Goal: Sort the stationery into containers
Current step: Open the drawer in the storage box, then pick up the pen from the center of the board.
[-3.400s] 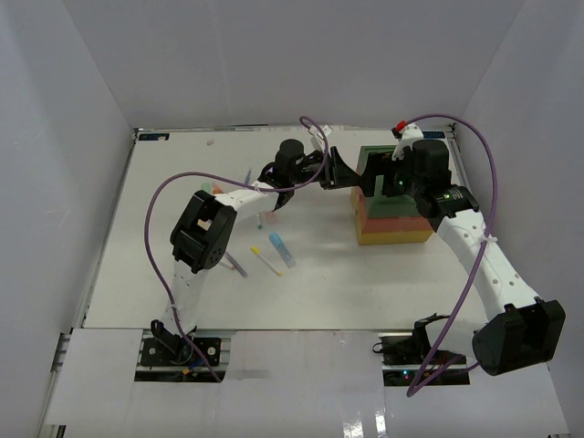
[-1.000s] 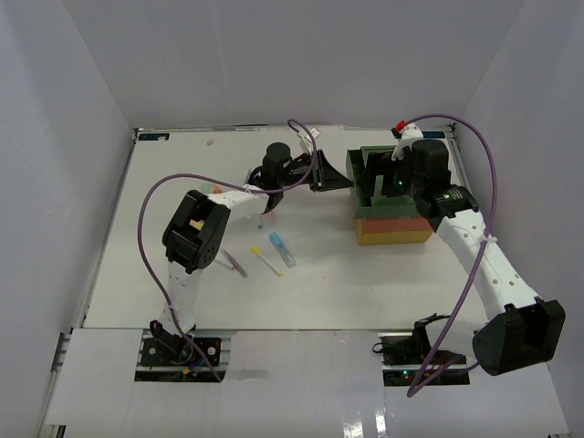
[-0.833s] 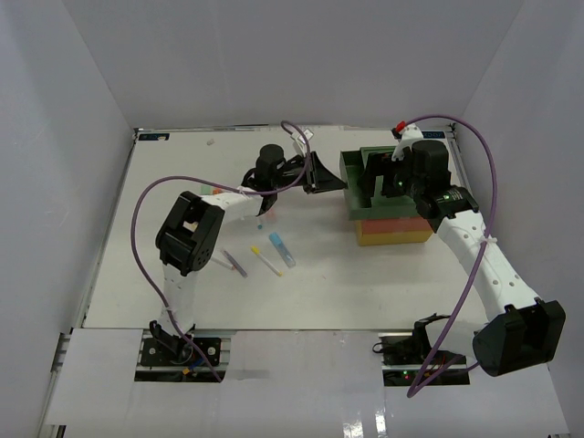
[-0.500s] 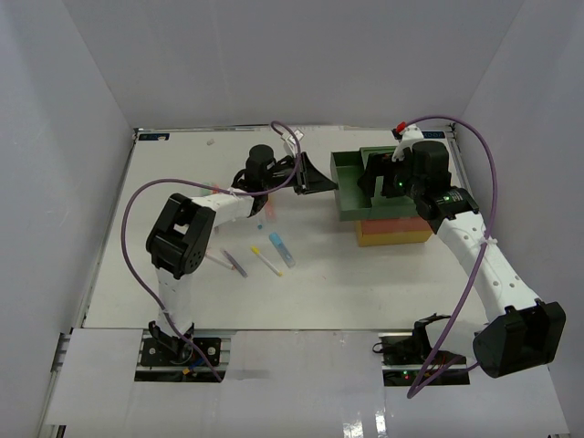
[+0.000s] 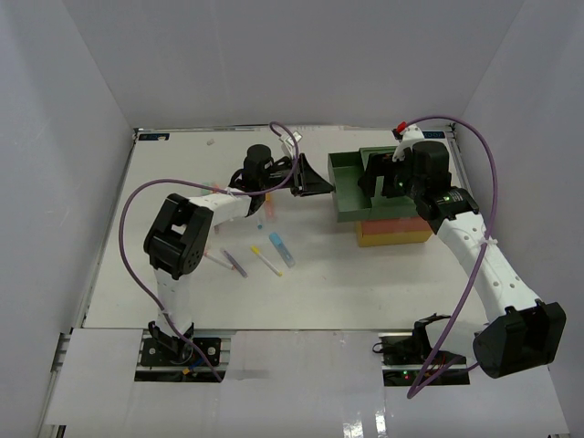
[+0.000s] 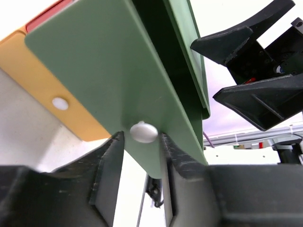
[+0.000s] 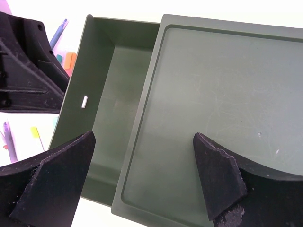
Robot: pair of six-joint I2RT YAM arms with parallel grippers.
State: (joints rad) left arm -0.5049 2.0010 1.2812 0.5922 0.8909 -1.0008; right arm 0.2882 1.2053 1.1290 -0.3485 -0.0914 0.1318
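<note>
The containers are one stacked box (image 5: 394,230) with a green top, a red-orange middle and a yellow bottom. The green drawer (image 5: 349,189) stands pulled out to the left and shows empty (image 7: 104,94). My left gripper (image 5: 325,187) is partly open around its white knob (image 6: 143,132), one finger on each side (image 6: 142,151). My right gripper (image 5: 377,179) is open over the box's green top (image 7: 222,94), its fingertips spread wide (image 7: 144,139). The stationery lies on the table to the left: a blue piece (image 5: 281,248), a yellow one (image 5: 266,262), a purple one (image 5: 235,263) and an orange one (image 5: 270,212).
The white table (image 5: 328,274) is walled on three sides. More pens lie under my left forearm near the back (image 5: 248,178). The left arm's purple cable (image 5: 137,214) loops over the table's left half. My left gripper's black body (image 7: 28,71) sits just left of the open drawer.
My left gripper has moved left with the knob and drawn the green drawer out of the box. My right gripper has stayed over the box top.
</note>
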